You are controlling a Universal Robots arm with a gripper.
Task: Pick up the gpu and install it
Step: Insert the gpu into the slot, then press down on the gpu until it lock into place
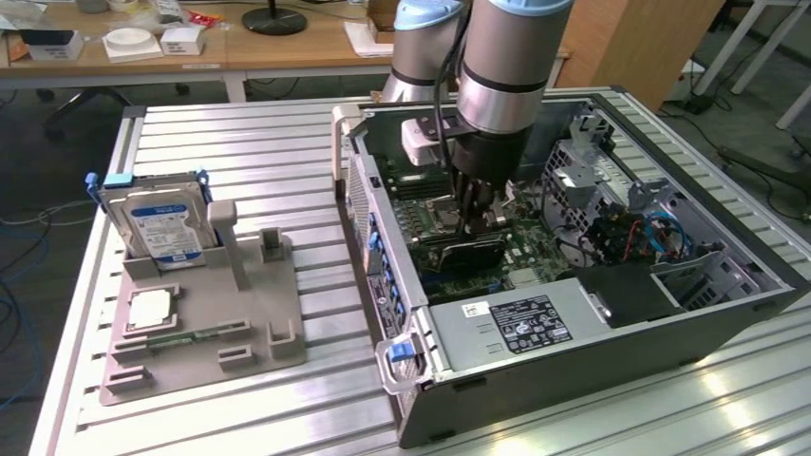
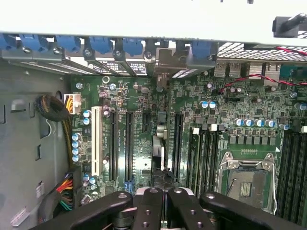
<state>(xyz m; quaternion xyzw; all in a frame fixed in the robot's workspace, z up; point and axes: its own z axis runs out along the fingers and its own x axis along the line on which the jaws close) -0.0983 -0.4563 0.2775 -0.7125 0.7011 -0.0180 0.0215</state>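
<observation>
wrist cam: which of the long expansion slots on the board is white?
The end slot, next to the yellow-and-black cable bundle. It alone has a white body; the other long slots in the row are black.

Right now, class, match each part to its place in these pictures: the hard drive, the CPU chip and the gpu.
Things:
1. hard drive
2. CPU chip
3. gpu

Places:
A. inside the computer case, beneath the gripper
B. standing upright on the grey tray
C. lying flat on the grey tray

Pairs: 1-B, 2-C, 3-A
</observation>
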